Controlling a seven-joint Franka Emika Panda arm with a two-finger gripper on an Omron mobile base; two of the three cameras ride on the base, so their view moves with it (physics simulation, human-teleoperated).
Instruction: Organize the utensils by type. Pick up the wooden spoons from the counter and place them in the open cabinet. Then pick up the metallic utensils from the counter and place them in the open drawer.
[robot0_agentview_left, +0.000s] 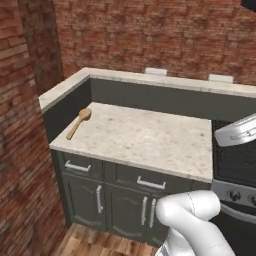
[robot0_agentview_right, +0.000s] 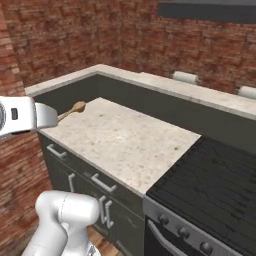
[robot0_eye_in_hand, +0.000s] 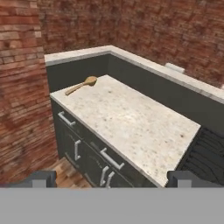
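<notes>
While only one wooden spoon (robot0_agentview_left: 79, 122) lies in sight, we take it as the first thing to fetch: it rests flat on the counter (robot0_agentview_left: 145, 140) at the far left corner, bowl toward the dark back wall, handle running out toward the front-left edge, just beside the raised ledge (robot0_agentview_left: 60, 90). Nothing else crowds it. Our gripper (robot0_eye_in_hand: 112, 178) hangs well apart from it, out in front of the cupboard fronts, jaws spread wide and holding nothing. We judge the step to be the approach. To do it well, we should come in from above, turn the hand so the fingers straddle the handle across its width, and close near mid-handle, where it balances. Risks as we see them: the flat handle slipping on stone, and the wrist brushing the ledge.
</notes>
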